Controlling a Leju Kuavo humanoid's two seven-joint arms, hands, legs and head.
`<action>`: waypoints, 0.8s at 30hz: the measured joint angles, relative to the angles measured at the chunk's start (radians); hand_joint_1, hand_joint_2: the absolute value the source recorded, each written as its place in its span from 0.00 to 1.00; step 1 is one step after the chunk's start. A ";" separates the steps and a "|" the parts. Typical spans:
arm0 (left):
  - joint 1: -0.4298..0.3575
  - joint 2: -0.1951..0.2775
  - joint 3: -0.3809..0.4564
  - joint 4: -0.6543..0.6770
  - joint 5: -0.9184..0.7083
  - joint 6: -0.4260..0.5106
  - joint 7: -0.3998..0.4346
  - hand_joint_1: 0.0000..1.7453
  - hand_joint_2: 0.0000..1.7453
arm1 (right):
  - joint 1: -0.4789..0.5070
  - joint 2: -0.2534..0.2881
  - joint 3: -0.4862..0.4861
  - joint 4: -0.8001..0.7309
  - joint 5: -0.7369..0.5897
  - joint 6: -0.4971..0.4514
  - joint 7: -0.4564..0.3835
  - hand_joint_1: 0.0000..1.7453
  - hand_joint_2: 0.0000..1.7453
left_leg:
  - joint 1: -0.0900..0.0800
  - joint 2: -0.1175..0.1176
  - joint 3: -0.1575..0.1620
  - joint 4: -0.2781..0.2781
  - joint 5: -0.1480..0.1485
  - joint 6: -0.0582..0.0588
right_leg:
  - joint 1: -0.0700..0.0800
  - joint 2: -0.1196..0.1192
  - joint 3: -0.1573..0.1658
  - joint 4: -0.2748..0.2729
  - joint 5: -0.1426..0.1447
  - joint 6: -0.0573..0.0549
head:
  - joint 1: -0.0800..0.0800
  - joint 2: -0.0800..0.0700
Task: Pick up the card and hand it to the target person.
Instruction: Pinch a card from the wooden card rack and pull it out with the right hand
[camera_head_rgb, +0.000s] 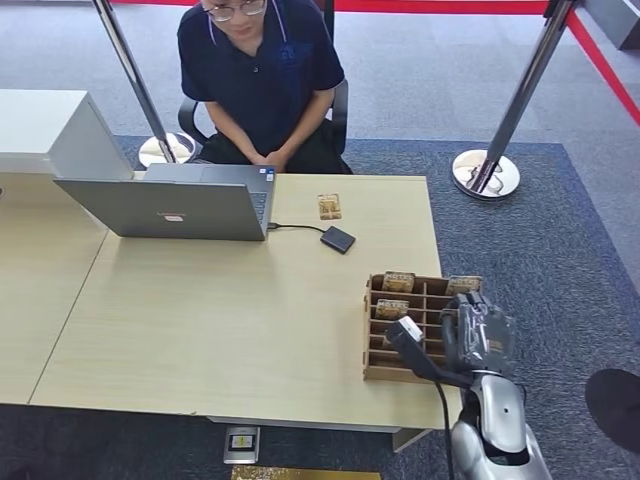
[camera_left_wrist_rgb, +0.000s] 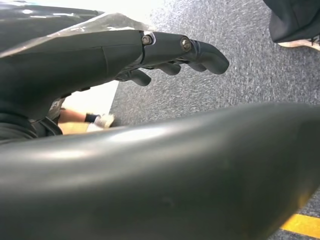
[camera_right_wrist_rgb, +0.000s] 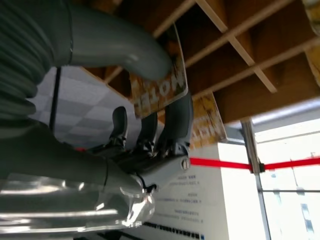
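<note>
Right hand pinches a card at the wooden rack, not yet lifted clear.
Thumb on one face, fingers behind, grip near the card's edge, so it could slip or snag a divider on the way out and tip the rack. Another card just beside might drag along. Left hand hangs by the floor, holding nothing, fingers loosely curved. Person sits across the table, well apart.

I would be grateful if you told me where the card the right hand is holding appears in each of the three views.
Head view: hidden behind the right hand over the wooden card rack, at the table's near right.
Left wrist view: not in it.
Right wrist view: the card sits centre, pinched between thumb and fingers.
Shared landmark: the rack's wooden dividers.
</note>
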 joint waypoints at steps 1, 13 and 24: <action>0.000 0.000 0.000 0.000 0.001 0.000 0.000 0.00 0.00 | 0.001 0.000 -0.001 -0.001 0.000 0.001 0.000 0.83 1.00 | 0.000 0.000 0.000 0.000 0.000 0.000 | 0.000 0.000 0.000 0.000 0.000 0.000 | 0.000 0.000; 0.000 0.003 -0.006 0.000 -0.004 -0.002 0.001 0.00 0.00 | 0.022 0.000 -0.009 -0.026 0.000 0.003 0.001 0.96 1.00 | 0.000 0.000 0.000 0.000 0.000 0.000 | 0.000 0.000 0.000 0.000 0.000 0.000 | 0.000 0.000; 0.000 0.004 -0.008 0.000 -0.004 -0.002 0.001 0.00 0.00 | 0.017 0.001 -0.009 -0.028 -0.031 0.004 -0.029 0.99 1.00 | 0.000 0.000 0.000 0.000 0.000 0.000 | 0.000 0.000 0.001 0.000 0.000 0.000 | 0.000 0.000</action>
